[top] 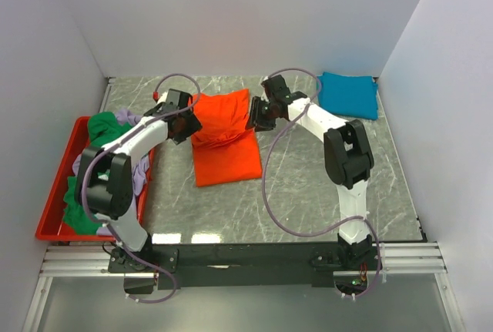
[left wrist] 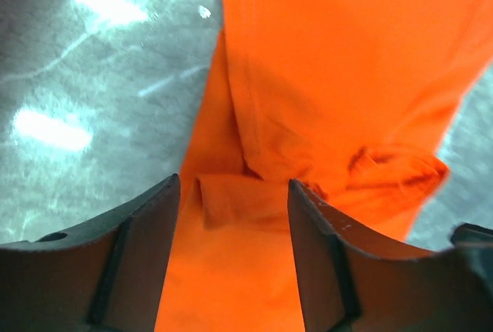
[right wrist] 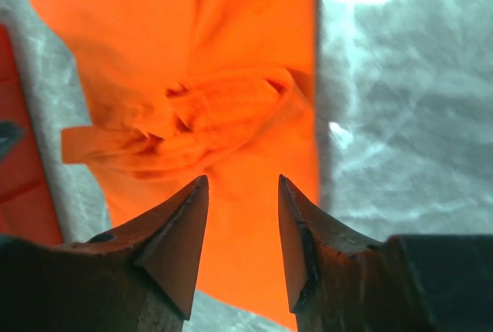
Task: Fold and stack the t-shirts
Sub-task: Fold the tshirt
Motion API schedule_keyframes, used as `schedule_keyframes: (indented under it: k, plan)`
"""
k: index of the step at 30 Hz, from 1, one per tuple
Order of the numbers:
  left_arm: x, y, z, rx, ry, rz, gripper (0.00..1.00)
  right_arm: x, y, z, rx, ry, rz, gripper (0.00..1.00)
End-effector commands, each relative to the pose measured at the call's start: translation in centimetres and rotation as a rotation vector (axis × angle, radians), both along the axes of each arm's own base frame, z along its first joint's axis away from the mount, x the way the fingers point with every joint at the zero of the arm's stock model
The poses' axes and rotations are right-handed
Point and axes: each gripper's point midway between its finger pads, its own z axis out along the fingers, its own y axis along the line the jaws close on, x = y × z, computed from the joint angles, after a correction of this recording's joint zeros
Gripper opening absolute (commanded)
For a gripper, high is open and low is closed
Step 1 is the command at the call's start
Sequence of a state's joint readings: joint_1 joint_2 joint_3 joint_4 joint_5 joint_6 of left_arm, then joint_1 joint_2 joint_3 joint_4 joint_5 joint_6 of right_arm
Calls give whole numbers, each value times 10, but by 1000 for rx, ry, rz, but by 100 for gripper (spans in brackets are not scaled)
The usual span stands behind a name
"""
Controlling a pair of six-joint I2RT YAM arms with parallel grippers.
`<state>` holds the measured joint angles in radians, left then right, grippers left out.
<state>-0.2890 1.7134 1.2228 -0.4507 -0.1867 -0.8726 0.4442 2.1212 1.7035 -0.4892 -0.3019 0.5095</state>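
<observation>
Top external: orange t-shirt [top: 225, 151] between left gripper [top: 186, 126], right gripper [top: 259, 115]; neither gripping.

Orange t-shirt [top: 225, 143] half-folded mid-table; teal t-shirt [top: 348, 95] folded far-right.

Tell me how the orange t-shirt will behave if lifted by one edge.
The orange t-shirt will probably sag and unfold: its folded cloth bunches into soft wrinkles. Lying flat, it should not roll. Pushed, it would likely crumple rather than slide whole across the table.
</observation>
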Motion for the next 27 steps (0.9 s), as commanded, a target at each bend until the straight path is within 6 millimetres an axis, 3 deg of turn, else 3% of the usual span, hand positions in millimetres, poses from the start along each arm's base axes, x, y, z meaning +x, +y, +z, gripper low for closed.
schedule_keyframes:
  k: [1, 3, 7, 8, 12, 13, 14, 22, 27]
  plan:
    - [-5, -9, 36, -57, -97, -45, 61, -6, -9, 34, -5, -104, -17, 47]
    - [-18, -15, 32, -74, -90, -60, 51, -13, -10, 38, -15, -133, -18, 41]
    - [-40, -39, 25, -92, -83, -113, 29, -33, 3, 21, -66, -137, 32, 33]
    - [-47, -44, 18, -89, -67, -126, 21, -35, 6, 15, -77, -134, 40, 31]
    - [-56, -71, -2, -91, -26, -177, 5, -40, 23, -5, -111, -104, 80, 29]
    - [-57, -74, -11, -88, -5, -181, 2, -36, 29, -2, -108, -116, 85, 29]
    - [-55, -79, -12, -93, -7, -190, 1, -38, 33, -13, -121, -99, 95, 29]
    - [-40, -91, -35, -65, 42, -201, 1, -26, 48, -24, -119, -81, 107, 29]
    - [-13, -86, -35, -50, 44, -180, 5, -12, 53, -25, -112, -66, 100, 28]
